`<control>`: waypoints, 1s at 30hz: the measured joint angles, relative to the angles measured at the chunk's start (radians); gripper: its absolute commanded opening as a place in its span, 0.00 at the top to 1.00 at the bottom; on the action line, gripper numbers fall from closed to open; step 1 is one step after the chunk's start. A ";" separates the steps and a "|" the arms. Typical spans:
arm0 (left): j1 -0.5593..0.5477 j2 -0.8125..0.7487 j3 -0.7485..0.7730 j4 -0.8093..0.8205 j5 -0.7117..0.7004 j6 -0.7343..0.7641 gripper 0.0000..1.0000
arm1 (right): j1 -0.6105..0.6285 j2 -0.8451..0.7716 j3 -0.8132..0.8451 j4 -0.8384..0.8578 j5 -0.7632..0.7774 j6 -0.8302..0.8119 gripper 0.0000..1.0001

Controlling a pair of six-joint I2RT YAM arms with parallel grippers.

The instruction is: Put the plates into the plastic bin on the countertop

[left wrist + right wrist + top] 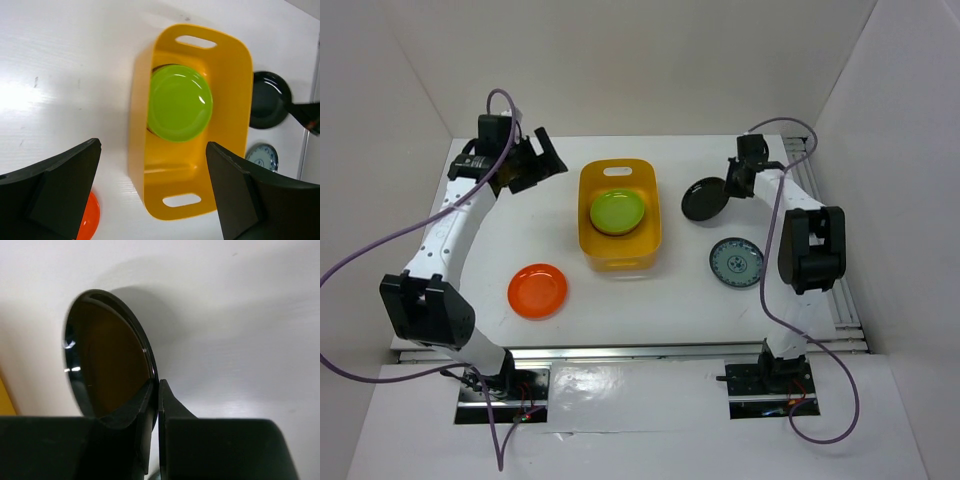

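Observation:
The yellow-orange plastic bin point(620, 215) stands mid-table on the white countertop point(490, 260), with a lime green plate point(617, 211) on top inside it; both show in the left wrist view, the bin point(227, 100) and the plate point(180, 102). An orange plate point(537, 290) lies to the front left. A blue-grey patterned plate point(735, 263) lies to the front right. My right gripper point(732, 185) is shut on the rim of a glossy black plate point(705, 200), seen on edge in the right wrist view point(107, 365). My left gripper point(542, 160) is open and empty, left of the bin's far end.
Metal rails point(840, 290) edge the table's right and front sides. White walls enclose the table on three sides.

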 measured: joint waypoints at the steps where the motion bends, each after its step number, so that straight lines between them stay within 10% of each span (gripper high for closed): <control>1: 0.007 0.000 -0.003 -0.008 -0.018 -0.014 0.00 | 0.003 -0.019 0.000 -0.001 0.021 0.010 1.00; 16: 0.207 -0.032 -0.166 -0.203 -0.294 -0.205 0.00 | 0.297 -0.298 0.168 0.053 0.238 0.011 1.00; 30: 0.304 -0.317 -0.470 -0.277 -0.298 -0.256 0.00 | 0.510 -0.085 0.175 0.053 0.026 -0.037 1.00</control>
